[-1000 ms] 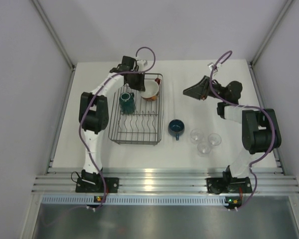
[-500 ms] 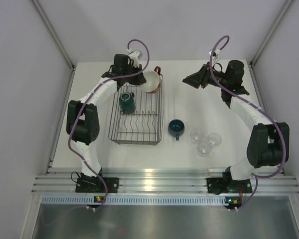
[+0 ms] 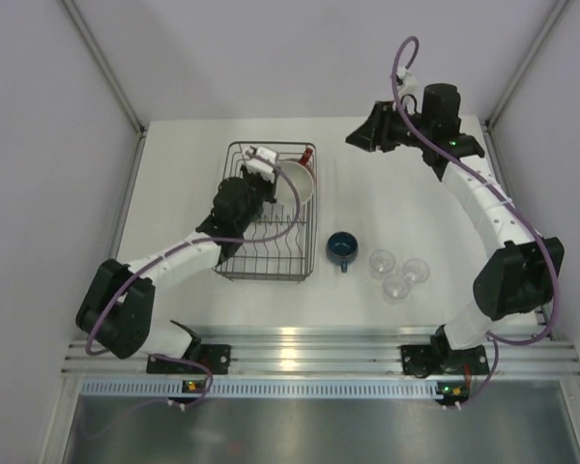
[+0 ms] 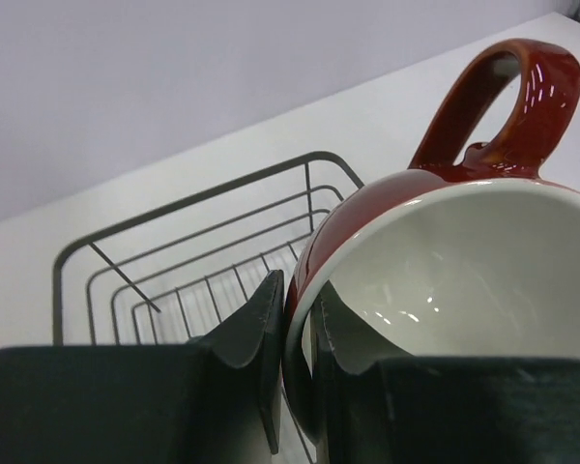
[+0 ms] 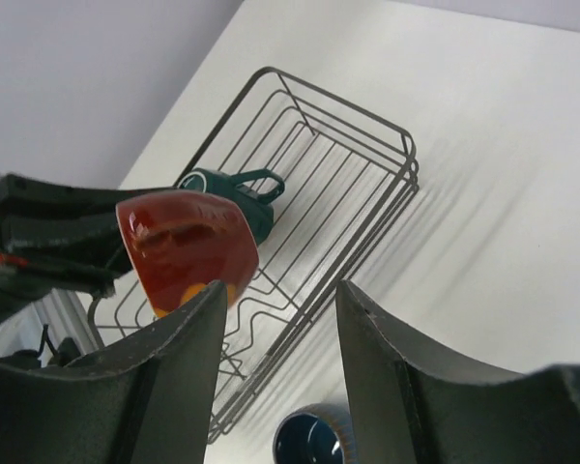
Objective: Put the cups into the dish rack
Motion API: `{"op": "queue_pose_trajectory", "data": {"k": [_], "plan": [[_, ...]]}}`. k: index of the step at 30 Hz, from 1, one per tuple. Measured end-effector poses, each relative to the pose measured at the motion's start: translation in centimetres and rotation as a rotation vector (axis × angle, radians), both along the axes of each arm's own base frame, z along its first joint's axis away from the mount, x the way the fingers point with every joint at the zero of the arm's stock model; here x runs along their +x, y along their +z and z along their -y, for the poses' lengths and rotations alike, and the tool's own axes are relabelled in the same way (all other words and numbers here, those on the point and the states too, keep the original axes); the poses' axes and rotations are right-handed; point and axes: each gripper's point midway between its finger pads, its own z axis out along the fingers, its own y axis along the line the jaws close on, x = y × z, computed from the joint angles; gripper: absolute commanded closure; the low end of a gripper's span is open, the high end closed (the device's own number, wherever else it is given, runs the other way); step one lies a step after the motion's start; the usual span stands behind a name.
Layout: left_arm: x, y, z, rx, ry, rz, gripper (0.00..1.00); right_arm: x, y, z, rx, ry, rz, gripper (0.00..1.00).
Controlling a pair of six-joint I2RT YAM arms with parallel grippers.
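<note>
I have the left gripper (image 4: 298, 321) clamped on the rim of the big red cup (image 4: 445, 280), with one finger inside the white wall and one outside. The cup hangs tilted over the far right part of the dish rack (image 3: 261, 278), its handle pointing to the far side. The teal mug (image 5: 234, 191) sits in the rack close below it. The dark-blue cup (image 3: 341, 247) and the three clear glasses (image 3: 398, 272) stand on the table (image 3: 174, 193) right of the rack, not yet loaded. The right gripper (image 3: 365, 136) hovers at the far side with its fingers apart, holding nothing. I judge three hazards from here. A rim pinch this narrow may let the heavy cup pivot or slip. A careless descent may snag the handle on the wire or strike the mug. A release from height may chip the cup.
</note>
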Motion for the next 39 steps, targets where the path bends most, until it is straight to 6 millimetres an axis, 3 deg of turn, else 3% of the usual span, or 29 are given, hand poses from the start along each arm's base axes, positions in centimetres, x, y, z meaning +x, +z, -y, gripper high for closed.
{"op": "queue_pose_trajectory", "data": {"k": [6, 10, 16, 22, 27, 33, 36, 39], "plan": [[-3.1, -0.8, -0.5, 0.13, 0.13, 0.237, 1.0, -1.2, 2.4, -4.3, -0.058, 0.055, -0.009, 0.51], [-3.5, 0.7, -1.1, 0.208, 0.214, 0.344, 1.0, -2.6, 1.3, -5.8, -0.109, 0.075, -0.058, 0.51], [-3.5, 1.1, -0.6, 0.326, 0.243, 0.42, 1.0, -3.8, -1.5, -5.8, -0.183, 0.069, -0.156, 0.52], [-3.6, 0.3, 1.5, 0.438, 0.198, 0.453, 1.0, -4.1, -1.9, -5.5, -0.199, 0.064, -0.181, 0.51], [-4.0, 0.7, 2.5, 0.472, 0.169, 0.485, 1.0, -3.9, -1.7, -6.0, -0.203, 0.073, -0.182, 0.52], [-4.5, 1.1, 3.4, 0.487, 0.146, 0.511, 1.0, -4.0, -3.5, -7.1, -0.223, 0.099, -0.219, 0.52], [-4.9, 1.2, 3.9, 0.49, 0.13, 0.52, 1.0, -3.9, -4.3, -7.3, -0.232, 0.107, -0.233, 0.55], [-5.2, 1.4, 4.2, 0.489, 0.119, 0.53, 1.0, -4.0, -4.5, -7.5, -0.23, 0.119, -0.24, 0.68]]}}
